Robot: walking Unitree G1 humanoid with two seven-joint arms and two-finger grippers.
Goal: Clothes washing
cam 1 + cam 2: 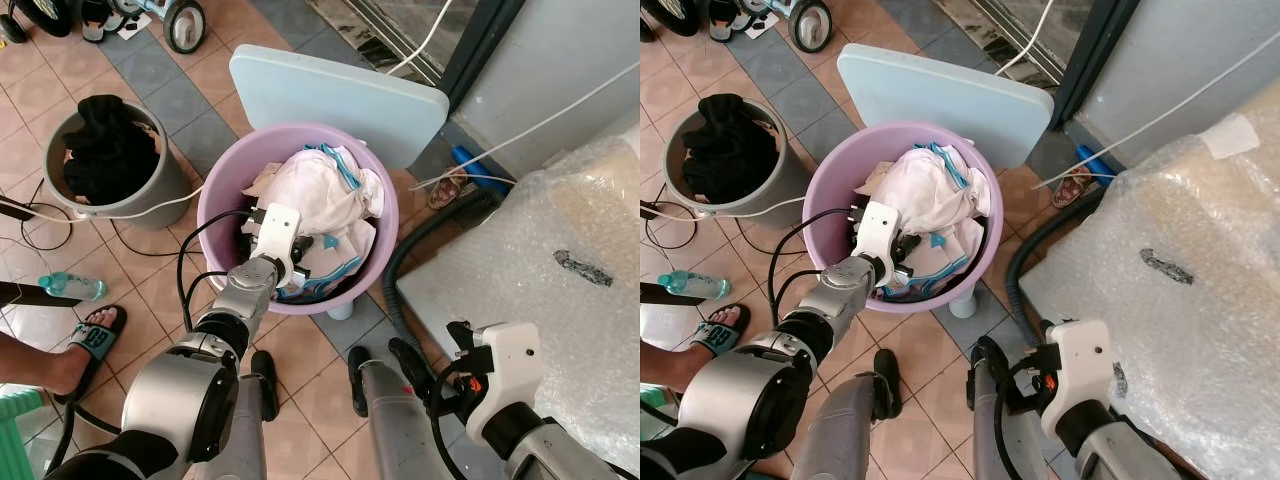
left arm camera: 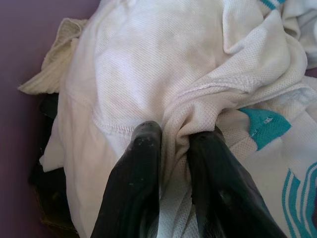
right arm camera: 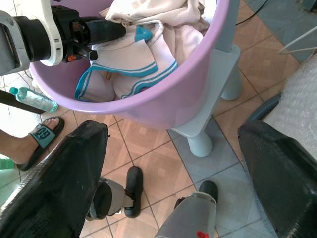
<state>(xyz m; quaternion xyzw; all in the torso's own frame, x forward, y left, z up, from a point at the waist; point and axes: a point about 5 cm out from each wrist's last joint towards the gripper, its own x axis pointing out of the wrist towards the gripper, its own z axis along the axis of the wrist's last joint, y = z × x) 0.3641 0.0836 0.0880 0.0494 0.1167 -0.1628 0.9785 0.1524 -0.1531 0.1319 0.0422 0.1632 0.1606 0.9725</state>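
A purple tub point(image 1: 213, 205) on a white stool point(image 3: 210, 134) holds a heap of white clothes with teal trim point(image 1: 322, 190). My left gripper point(image 2: 173, 135) reaches into the tub from its near side and is shut on a fold of the white garment point(image 2: 163, 64), the cloth bunched between both fingers. The same gripper point(image 1: 312, 246) lies low in the heap, near the tub's front wall. My right gripper point(image 3: 173, 130) hangs open, fingers wide apart, low by my legs at the tub's right, holding nothing.
A grey bucket point(image 1: 150, 205) of dark clothes stands left of the tub. A pale blue board point(image 1: 340, 95) leans behind it. A bubble-wrapped appliance point(image 1: 560, 250) and a grey hose point(image 1: 415, 250) are at right. A water bottle point(image 1: 70, 287) and a person's sandalled foot point(image 1: 95, 335) are at left.
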